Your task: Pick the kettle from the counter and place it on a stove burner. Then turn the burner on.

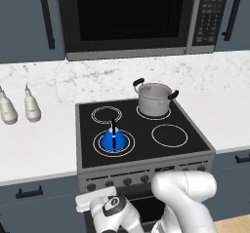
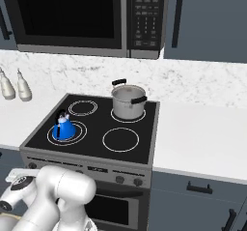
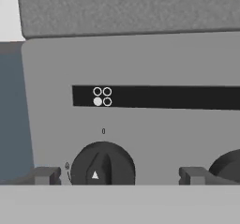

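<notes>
The bright-blue kettle (image 1: 114, 139) (image 2: 64, 128) stands upright on the stove burner (image 1: 130, 140) (image 2: 80, 130), the wide double-ring circle at the cooktop's front left. The white marble counter (image 1: 39, 144) (image 2: 202, 138) flanks the stove. My gripper (image 3: 119, 176) is low, facing the stove's grey front panel, open, with the fingertips (image 3: 47, 175) wide apart. A black knob (image 3: 102, 164) sits between them, nearer the left tip and not touched. Above it are a "0" mark and a four-dot symbol (image 3: 102, 97) with the lower-left dot filled.
A steel pot (image 1: 155, 98) (image 2: 128, 101) occupies the back right burner. Two white bottles (image 1: 19, 107) (image 2: 14, 87) stand on the left counter. A second knob (image 3: 227, 164) shows at the right edge of the hand view. A microwave (image 1: 129, 17) hangs above the stove.
</notes>
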### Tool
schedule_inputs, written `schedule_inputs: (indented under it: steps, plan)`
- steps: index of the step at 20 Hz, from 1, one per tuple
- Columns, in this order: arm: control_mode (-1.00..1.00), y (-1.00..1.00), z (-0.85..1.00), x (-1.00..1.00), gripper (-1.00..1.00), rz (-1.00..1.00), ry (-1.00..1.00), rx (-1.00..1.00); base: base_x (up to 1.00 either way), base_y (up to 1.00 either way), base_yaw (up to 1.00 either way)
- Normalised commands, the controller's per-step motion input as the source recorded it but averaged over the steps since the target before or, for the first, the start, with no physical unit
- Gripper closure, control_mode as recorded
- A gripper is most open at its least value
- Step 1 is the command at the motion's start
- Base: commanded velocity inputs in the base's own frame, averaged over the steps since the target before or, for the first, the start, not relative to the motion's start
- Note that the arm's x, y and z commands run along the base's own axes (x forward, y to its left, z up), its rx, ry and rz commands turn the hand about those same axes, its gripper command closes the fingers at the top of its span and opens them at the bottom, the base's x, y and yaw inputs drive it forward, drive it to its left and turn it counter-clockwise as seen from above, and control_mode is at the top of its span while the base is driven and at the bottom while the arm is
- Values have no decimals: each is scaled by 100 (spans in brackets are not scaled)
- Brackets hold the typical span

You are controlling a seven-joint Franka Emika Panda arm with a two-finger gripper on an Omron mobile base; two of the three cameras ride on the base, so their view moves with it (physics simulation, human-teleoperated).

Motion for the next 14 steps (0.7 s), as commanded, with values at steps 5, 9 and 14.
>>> schedule_inputs:
  steps: [5, 9, 14]
  plan:
    - [-100, 23, -19, 8, -100, 0, 0, 0, 0, 0, 0]
    - [-100, 18, -3, 3, -100, 0, 0, 0, 0, 0, 0]
    - [-100, 1, 0, 2, 100, 0, 0, 0, 0, 0, 0]
